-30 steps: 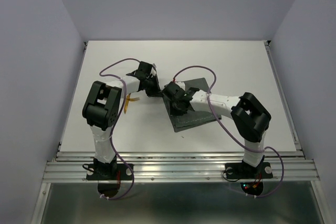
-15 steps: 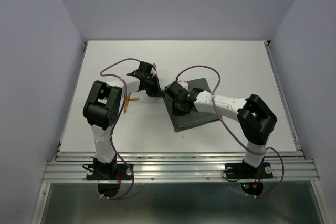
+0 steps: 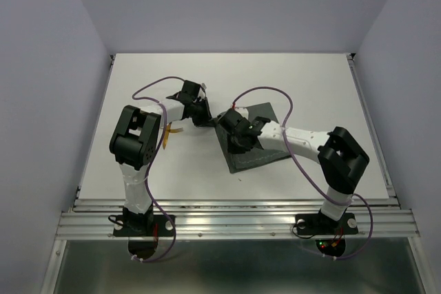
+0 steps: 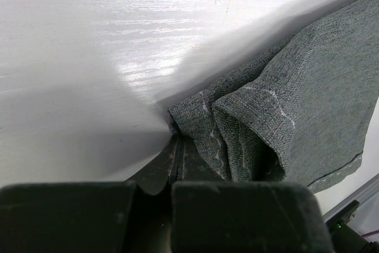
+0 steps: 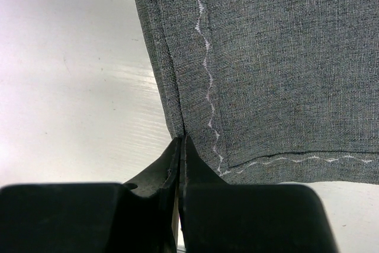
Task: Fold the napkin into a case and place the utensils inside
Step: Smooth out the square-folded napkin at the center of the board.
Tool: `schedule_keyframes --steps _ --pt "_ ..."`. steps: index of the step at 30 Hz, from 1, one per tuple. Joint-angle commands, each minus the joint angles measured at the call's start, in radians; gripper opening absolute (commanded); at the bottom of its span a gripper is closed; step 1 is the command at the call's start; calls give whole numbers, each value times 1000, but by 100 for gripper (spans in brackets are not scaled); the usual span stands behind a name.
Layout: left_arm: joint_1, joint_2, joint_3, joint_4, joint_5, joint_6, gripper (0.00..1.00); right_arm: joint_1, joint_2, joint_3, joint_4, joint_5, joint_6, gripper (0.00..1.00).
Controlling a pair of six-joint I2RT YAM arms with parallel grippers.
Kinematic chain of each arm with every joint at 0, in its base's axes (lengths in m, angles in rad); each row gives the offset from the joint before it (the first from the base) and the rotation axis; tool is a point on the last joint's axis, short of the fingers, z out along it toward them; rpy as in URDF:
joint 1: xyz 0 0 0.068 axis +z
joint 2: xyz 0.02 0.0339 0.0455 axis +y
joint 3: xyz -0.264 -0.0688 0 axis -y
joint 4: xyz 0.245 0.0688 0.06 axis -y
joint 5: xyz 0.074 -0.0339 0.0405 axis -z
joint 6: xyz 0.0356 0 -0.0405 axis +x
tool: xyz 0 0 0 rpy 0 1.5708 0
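Observation:
The dark grey-green napkin [image 3: 260, 155] lies partly folded on the white table, right of centre. My left gripper [image 3: 207, 120] is shut on its bunched far-left corner; in the left wrist view the cloth [image 4: 296, 105] folds over itself just ahead of the closed gripper [image 4: 177, 141]. My right gripper [image 3: 235, 140] is shut on the napkin's left edge; the right wrist view shows the layered hem with light stitching [image 5: 284, 57] at its closed gripper [image 5: 182, 141]. A strip of amber tape hangs from the left arm, left of the napkin. No finished case shows.
The table [image 3: 310, 80] is white, with raised rails at its left and right edges and a metal rail [image 3: 234, 222] along the front. Purple cables loop over both arms. Grey walls enclose the back and sides.
The right arm's elbow has swung to the right while its gripper stayed on the napkin's left edge, shifting slightly. The left arm has barely moved.

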Motion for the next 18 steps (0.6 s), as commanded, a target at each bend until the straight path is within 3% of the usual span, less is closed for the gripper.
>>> schedule_keyframes --steps 1,18 --pt "2 6 33 7 10 7 0 28 -37 -9 1 15 18 1" --pt "2 -6 22 12 11 4 0 46 -9 -20 13 21 38 1"
